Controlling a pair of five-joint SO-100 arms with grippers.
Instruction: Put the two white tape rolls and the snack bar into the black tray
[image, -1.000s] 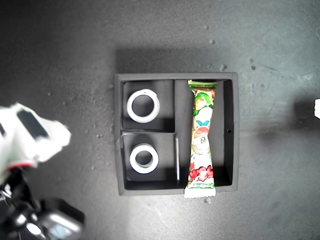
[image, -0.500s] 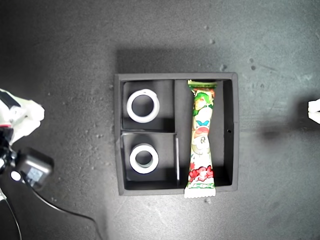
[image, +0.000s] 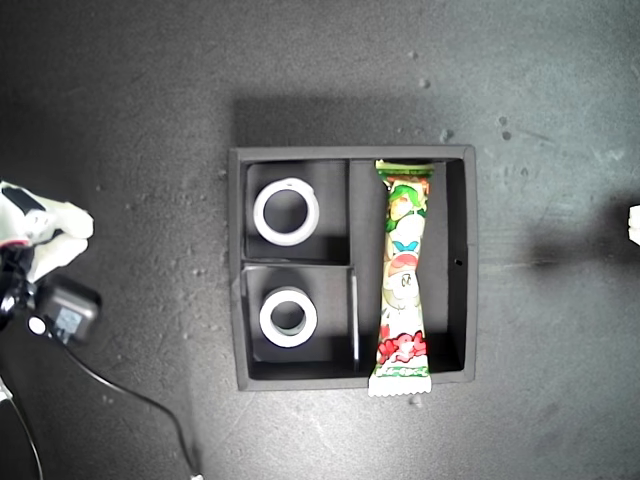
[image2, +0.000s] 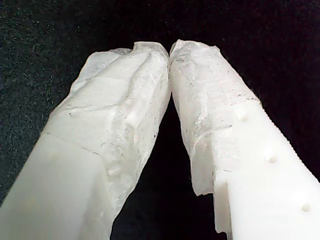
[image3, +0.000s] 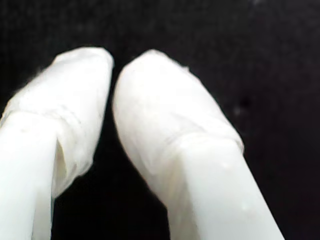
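Tray (image: 458, 160) mid-desk, one roll (image: 287, 211) in each small compartment, second roll (image: 288, 317) below it, bar (image: 403, 280) in the long one. First claw (image2: 169, 50) pressed together, empty. Second claw (image3: 114, 62) likewise.

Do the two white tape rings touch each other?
Apart. The exterior view shows upper white tape ring and lower white tape ring separated by a black tray divider.

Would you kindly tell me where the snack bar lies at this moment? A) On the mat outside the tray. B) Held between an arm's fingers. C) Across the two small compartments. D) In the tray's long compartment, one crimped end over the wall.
D: the snack bar lies lengthwise in the black tray's long compartment, one crimped end overhanging its wall.
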